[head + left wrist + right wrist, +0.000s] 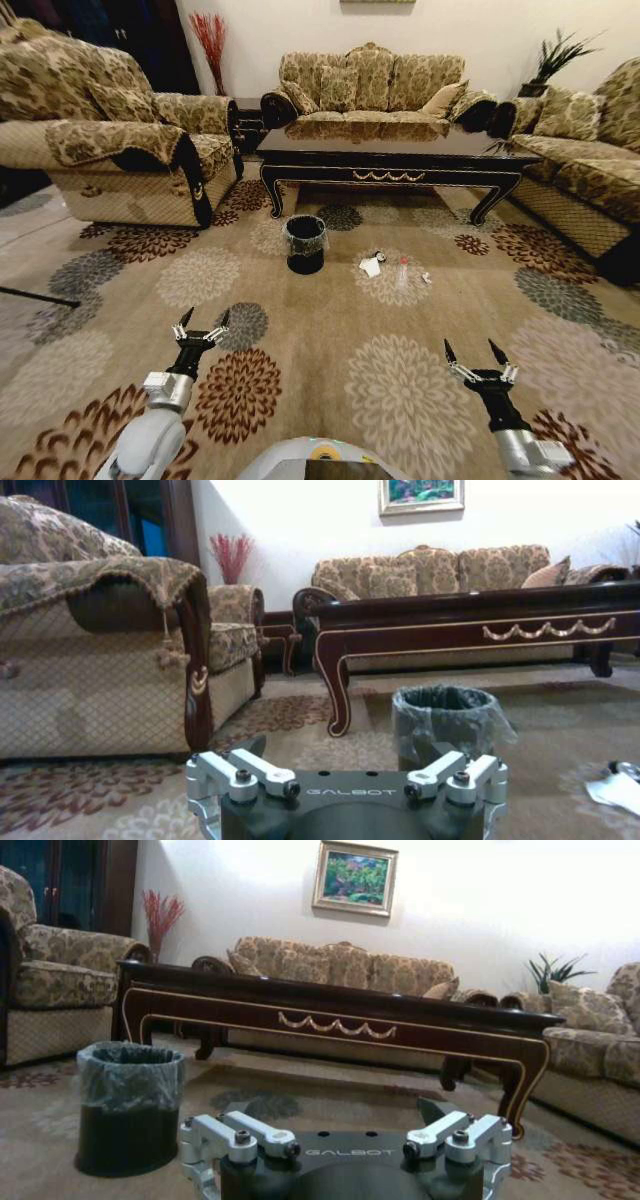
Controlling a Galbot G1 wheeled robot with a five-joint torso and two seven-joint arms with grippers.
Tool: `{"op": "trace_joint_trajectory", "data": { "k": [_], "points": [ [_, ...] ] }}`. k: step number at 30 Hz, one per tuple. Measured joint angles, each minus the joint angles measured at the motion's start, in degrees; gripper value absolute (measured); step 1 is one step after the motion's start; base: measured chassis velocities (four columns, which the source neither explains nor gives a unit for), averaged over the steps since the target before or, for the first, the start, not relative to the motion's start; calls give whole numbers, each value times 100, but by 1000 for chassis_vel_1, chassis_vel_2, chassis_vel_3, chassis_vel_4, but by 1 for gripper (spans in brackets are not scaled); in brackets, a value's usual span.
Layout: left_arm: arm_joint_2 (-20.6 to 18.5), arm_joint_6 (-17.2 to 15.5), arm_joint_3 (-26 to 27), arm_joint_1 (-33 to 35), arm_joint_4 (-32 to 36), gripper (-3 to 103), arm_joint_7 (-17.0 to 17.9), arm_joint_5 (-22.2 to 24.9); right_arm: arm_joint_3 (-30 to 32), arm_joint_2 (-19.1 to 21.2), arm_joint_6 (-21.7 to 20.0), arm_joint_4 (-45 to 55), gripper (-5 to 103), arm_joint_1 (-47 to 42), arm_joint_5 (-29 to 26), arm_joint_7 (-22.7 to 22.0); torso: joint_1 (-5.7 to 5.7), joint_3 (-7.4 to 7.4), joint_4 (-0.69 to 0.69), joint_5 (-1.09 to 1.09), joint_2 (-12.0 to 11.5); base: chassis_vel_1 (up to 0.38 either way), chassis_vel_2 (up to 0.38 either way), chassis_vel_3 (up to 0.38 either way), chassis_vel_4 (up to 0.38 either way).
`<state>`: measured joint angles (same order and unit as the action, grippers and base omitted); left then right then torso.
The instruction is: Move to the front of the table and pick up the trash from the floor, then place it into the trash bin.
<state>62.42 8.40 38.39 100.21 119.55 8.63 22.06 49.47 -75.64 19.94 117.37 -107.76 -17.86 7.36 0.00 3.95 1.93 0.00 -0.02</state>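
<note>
The long dark table [390, 160] stands ahead on the patterned floor [330, 330]. In front of it sits the black trash bin [305, 243] with its clear liner. To the bin's right lies the trash: a white folded paper [371, 267], a clear bottle [403, 272] and a small round black-and-white object [380, 256]. My left gripper [200, 322] and right gripper [476, 352] both hover open and empty over the carpet, well short of the litter. The left wrist view shows the bin [445, 724], the table [470, 626] and the paper [618, 789]. The right wrist view shows the bin [130, 1102] before the table [330, 1016].
A patterned armchair [120, 140] stands at the left, a sofa [370, 95] behind the table and another sofa [580, 170] at the right. A small dark side table [248, 120] sits in the back corner. Open carpet lies between me and the litter.
</note>
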Motion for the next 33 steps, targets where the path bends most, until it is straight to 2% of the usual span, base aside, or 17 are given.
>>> {"op": "trace_joint_trajectory", "data": {
  "k": [33],
  "points": [
    [-24,41,127,100,-10,99,9,99,-33,-19,9,35,100,-28,109,-12,0,0,0,0,2,-243,240,240,-240]
  ]
}}
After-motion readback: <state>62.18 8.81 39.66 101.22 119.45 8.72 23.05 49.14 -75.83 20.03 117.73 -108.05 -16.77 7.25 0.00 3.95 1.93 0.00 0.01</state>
